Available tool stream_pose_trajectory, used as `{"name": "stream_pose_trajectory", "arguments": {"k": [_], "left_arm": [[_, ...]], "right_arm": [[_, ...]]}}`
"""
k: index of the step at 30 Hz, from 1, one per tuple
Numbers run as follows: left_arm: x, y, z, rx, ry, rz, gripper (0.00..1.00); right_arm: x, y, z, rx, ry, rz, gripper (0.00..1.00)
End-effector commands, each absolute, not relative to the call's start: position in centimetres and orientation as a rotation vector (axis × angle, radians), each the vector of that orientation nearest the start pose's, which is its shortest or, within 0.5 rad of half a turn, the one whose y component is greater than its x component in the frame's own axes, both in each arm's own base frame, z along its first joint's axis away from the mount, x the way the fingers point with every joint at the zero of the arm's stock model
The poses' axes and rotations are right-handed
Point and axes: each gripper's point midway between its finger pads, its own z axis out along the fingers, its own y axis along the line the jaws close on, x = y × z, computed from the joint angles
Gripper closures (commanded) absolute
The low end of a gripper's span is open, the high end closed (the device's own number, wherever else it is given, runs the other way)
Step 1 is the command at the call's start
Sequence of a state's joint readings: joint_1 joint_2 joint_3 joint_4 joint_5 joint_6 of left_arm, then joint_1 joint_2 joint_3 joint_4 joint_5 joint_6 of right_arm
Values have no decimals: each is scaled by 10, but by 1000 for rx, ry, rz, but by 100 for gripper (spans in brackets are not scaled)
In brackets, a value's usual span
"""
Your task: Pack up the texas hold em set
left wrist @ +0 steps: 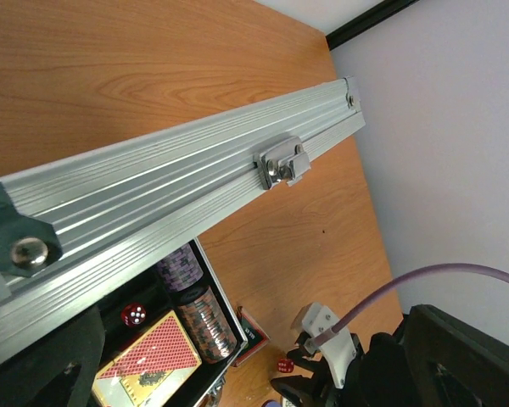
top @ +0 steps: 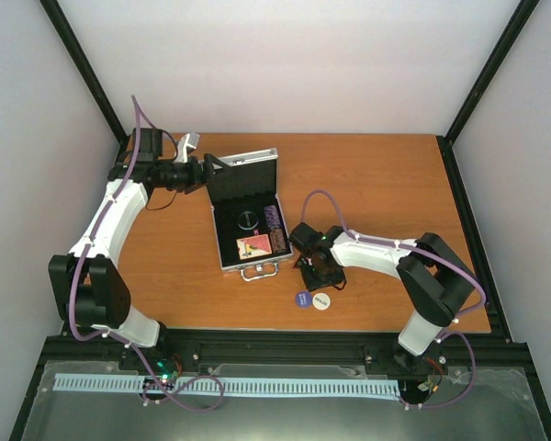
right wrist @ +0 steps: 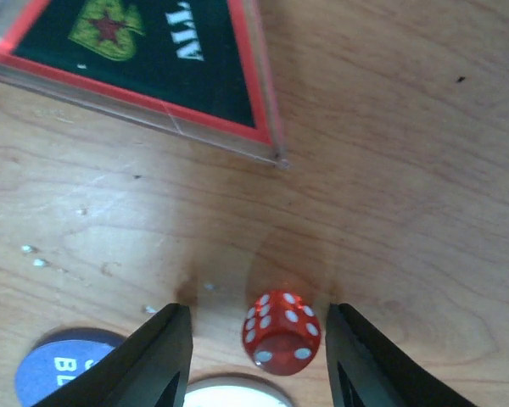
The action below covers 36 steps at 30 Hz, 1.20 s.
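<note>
Orange-brown wood tabletop [top: 386,175] carries silver alu case [top: 243,184], lid up, centre-left of top view, blue disc [top: 302,299] & white disc [top: 321,301] side by side lower centre, red die [right wrist: 282,332] near them, black triangle [right wrist: 136,51] w/ red edge upper left of right-wrist view.

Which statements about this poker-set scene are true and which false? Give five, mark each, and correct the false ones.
1. The silver case is open. True.
2. The red die near the right gripper lies in the case. False: it sits on the table, with the gripper's open jaws on either side.
3. The blue disc lies outside the case. True.
4. The card box lies on the table. False: it is in the case.
5. The left gripper is far from the lid. False: it grips the lid's edge.
</note>
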<state>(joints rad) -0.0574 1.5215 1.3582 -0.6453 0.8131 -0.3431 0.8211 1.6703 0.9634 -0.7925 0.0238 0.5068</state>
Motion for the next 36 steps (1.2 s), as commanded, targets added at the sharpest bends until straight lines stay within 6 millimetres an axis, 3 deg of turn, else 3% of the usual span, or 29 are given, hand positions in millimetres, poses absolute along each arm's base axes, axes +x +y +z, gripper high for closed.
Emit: {"name": "stream_pose_trajectory", "arguments": {"k": [1,6,13,17,20,22,26,29,31,36], "left_arm": [[381,-147,269,109,2304,-1135,0],[383,-147,269,107,2305,-1136,0],[385,-146,269,104,2310,-1127,0],[386,-146,267,103,2315,-1126,0],[387,-147,267,101,2317,-1128,0],[387,-146,267,102,2316,-1126,0],[386,-147,268,108,2315,-1126,0],[387,-146,267,109,2317,-1122,0],[387,-146,267,111,2318,-1119,0],[388,-146,268,112,2319,-1118,0]], "right_arm": [[204,203,10,-405,3052,58,56],[208,199,10,-396,3041,47,60],[210,200,10,-423,3045,49,73],[214,202,17,-456,3038,37,83],[222,210,33,-487,3010,51,86],[232,219,53,-514,2974,82,87],[271,264,118,-581,2797,252,86],[299,297,145,-616,2710,340,85],[314,316,146,-639,2693,376,86],[336,351,126,-653,2687,458,86]]}}
